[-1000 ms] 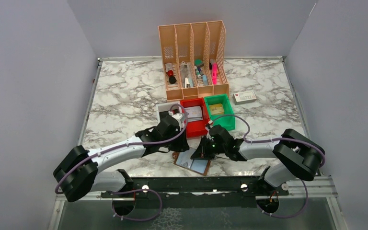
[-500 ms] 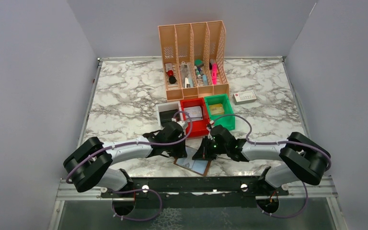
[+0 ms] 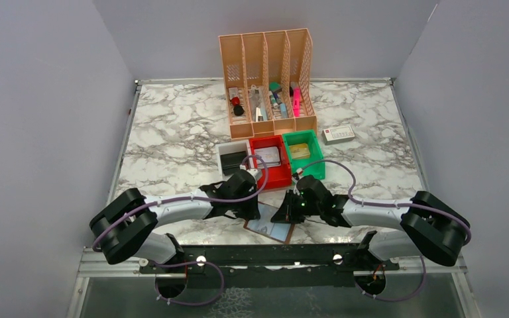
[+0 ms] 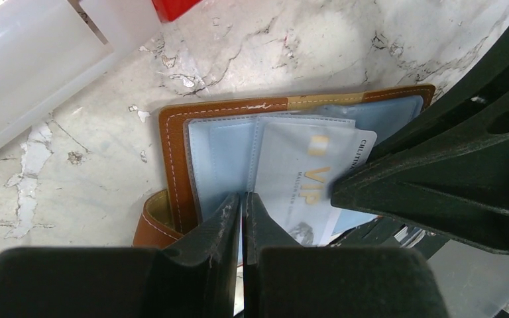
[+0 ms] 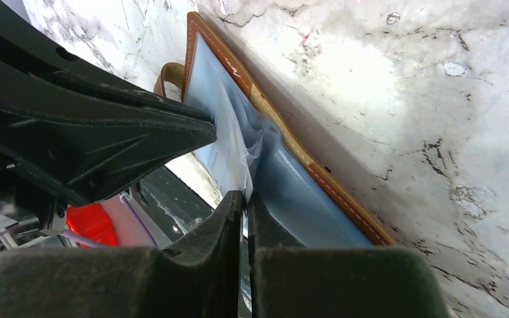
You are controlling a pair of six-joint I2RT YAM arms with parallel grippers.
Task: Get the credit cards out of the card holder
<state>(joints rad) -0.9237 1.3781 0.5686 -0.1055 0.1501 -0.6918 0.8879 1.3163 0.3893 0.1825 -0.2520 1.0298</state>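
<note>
The brown card holder [image 3: 285,232] lies open near the table's front edge, grey-blue inside up; it also shows in the left wrist view [image 4: 172,139] and the right wrist view [image 5: 344,199]. A pale credit card [image 4: 305,175] marked VIP sticks partly out of its sleeve. My left gripper [image 3: 253,211] is shut, its tips [image 4: 242,199] resting on the holder's inner sleeve at the left. My right gripper [image 3: 285,213] is shut on the edge of the credit card [image 5: 248,156] at the holder's right side; its point in the right wrist view is [image 5: 242,197].
A red bin [image 3: 280,173] holding cards, a green bin [image 3: 313,165] and a white bin [image 3: 224,154] stand just behind the holder. A tan desk organizer [image 3: 268,79] is at the back. A white box with a red end [image 3: 339,134] lies at the right.
My left gripper has come back from the red bin down onto the holder. My right gripper has shifted slightly right, and the holder has turned a little with it.
</note>
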